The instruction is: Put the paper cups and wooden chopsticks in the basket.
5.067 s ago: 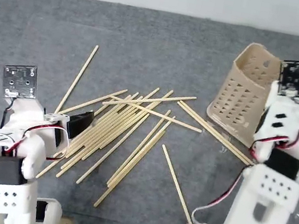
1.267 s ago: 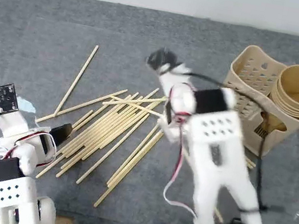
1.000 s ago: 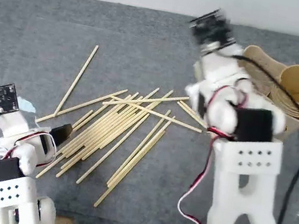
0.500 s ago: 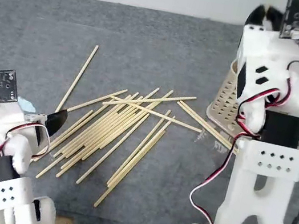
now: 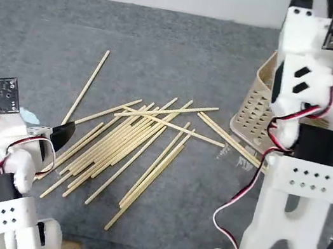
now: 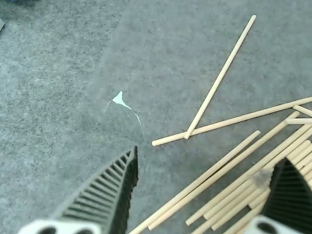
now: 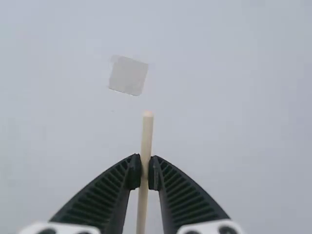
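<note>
Right hand is clamped on a single wooden chopstick, its dark ridged fingers pressed against both sides of the stick, whose blunt tip stands out past the fingertips. Behind it is a pale plain wall with a small square patch on it. From above, the right arm stands tall at the far right side of the counter, over the tan perforated basket and hiding most of it. Left hand hangs low over the grey counter with its fingers spread wide apart and nothing between them; one finger is over bare surface near a small white scrap, the other over the near end of the loose pile of chopsticks. That pile lies fanned across the middle of the counter, many sticks side by side and slanting the same way, a few crossing over them. One stick lies alone on the far left of the pile, and a couple more run up to the foot of the basket.
</note>
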